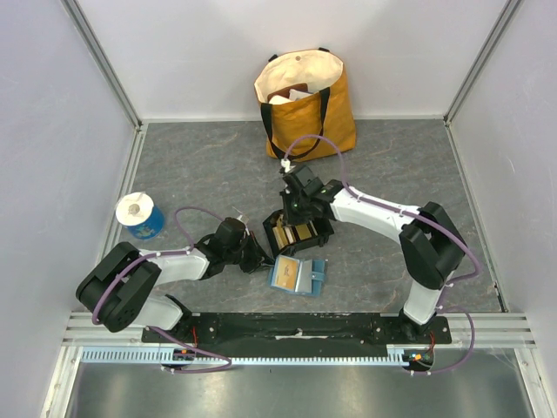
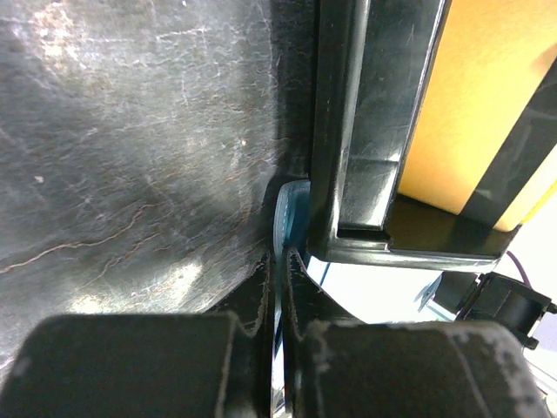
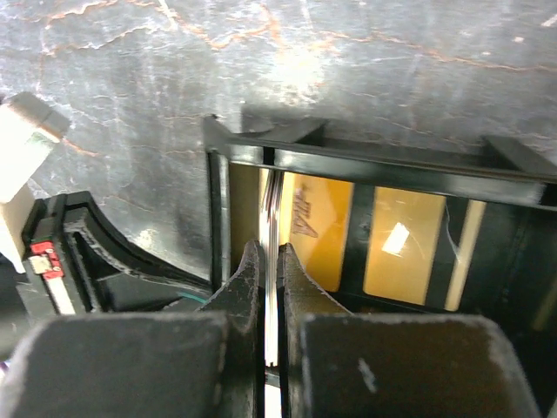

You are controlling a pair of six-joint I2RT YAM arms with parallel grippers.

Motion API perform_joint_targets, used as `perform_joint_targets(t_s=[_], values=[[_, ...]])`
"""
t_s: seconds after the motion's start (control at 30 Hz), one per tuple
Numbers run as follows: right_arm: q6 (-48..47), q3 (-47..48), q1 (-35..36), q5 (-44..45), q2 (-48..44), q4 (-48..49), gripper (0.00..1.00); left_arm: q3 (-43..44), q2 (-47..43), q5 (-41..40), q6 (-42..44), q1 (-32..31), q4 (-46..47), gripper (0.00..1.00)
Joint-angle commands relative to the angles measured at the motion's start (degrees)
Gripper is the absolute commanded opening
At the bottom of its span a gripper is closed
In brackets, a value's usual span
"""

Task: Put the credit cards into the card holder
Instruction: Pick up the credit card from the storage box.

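The black tray point(image 1: 324, 235) holds tan-gold credit cards point(image 1: 296, 233) standing in its slots. My right gripper point(image 1: 294, 216) is over the tray. In the right wrist view it point(image 3: 271, 252) is shut on a whitish card point(image 3: 275, 205) seen edge-on, with gold cards point(image 3: 318, 231) beside it. The teal card holder point(image 1: 296, 275) lies open on the table just in front of the tray. My left gripper point(image 1: 259, 259) is at its left edge. In the left wrist view it point(image 2: 280, 254) is shut on a thin teal edge of the holder point(image 2: 290, 216), next to the tray's corner point(image 2: 348, 131).
A yellow and cream tote bag point(image 1: 306, 100) stands at the back wall. A blue and white roll point(image 1: 139, 215) sits at the left, close to the left arm. Side walls close in the table on both sides.
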Motion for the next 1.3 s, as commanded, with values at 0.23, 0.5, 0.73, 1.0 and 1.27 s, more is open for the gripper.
perform_joint_targets(t_s=[0.23, 0.5, 0.73, 1.0, 1.27], values=[[4.91, 4.79, 5.66, 5.66, 5.18, 0.97, 0.03, 0.94, -1.35, -1.04, 2.38, 0.59, 0.82, 0.02], [4.73, 4.27, 7.60, 4.71, 4.84, 1.85, 0.34, 0.24, -1.78, -1.21, 2.20, 0.67, 1.35, 0.02], [5.17, 3.04, 8.13, 2.07, 3.43, 2.73, 0.44, -0.55, -2.40, -1.30, 1.68, 0.50, 1.96, 0.02], [2.54, 3.30, 8.04, 5.31, 3.95, 2.55, 0.60, -1.61, -3.81, -1.74, 1.24, 0.67, 1.96, 0.02], [1.66, 4.61, 8.04, 0.67, 6.50, 3.52, 0.58, -1.96, -4.86, -2.36, 0.97, 0.59, 1.26, 0.02]])
